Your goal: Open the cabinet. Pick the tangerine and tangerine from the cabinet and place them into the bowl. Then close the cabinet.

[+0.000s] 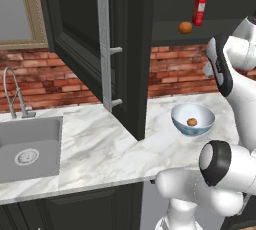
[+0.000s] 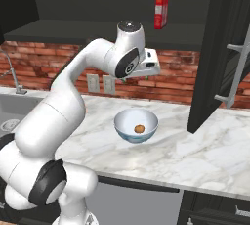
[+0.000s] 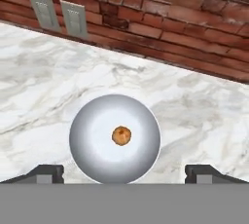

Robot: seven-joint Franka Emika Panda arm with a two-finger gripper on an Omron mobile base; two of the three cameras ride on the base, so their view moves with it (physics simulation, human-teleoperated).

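The black cabinet [image 1: 80,34] hangs open, its door swung out over the counter with the silver bar handle [image 1: 106,44] facing me. One tangerine [image 1: 185,27] rests on the cabinet shelf. Another tangerine [image 3: 121,136] lies in the middle of the bowl [image 3: 92,135], also seen as tangerine [image 2: 139,129] in bowl [image 2: 128,121]. My gripper [image 3: 124,173] hovers well above the bowl, pointing down at it. It is open and nothing is between its fingertips [image 3: 48,173].
A tall red carton [image 1: 200,7] stands on the shelf just right of the tangerine. The second open door [image 2: 219,48] juts out at the right. A sink [image 1: 45,129] and faucet [image 1: 15,94] are at the left. Two wall outlets [image 3: 58,13] sit on the brick backsplash.
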